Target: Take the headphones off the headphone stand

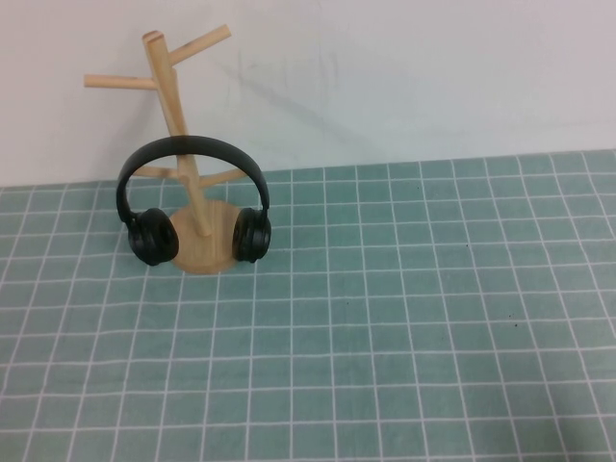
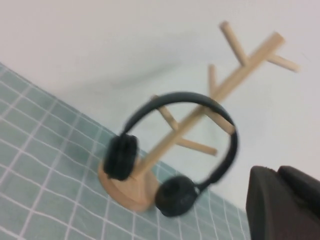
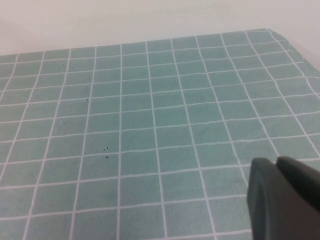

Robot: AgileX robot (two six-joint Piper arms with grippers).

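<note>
Left gripper (image 2: 284, 204), right gripper (image 3: 284, 199) aloft; one headphones (image 1: 192, 197).

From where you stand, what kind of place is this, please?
Probably a robot test bench, not a home: a green grid mat covers the table before a plain white wall. Only the headphone stand holding the headphones stands there. Left gripper and right gripper show only in wrist views.

Neither of my arms shows from the high camera. My left gripper (image 2: 285, 202) is only a dark corner cut by the frame edge, my right gripper (image 3: 285, 197) likewise. The headphones (image 2: 175, 150) look smeared in my left wrist view, and they cover part of the stand (image 1: 197, 245).
</note>
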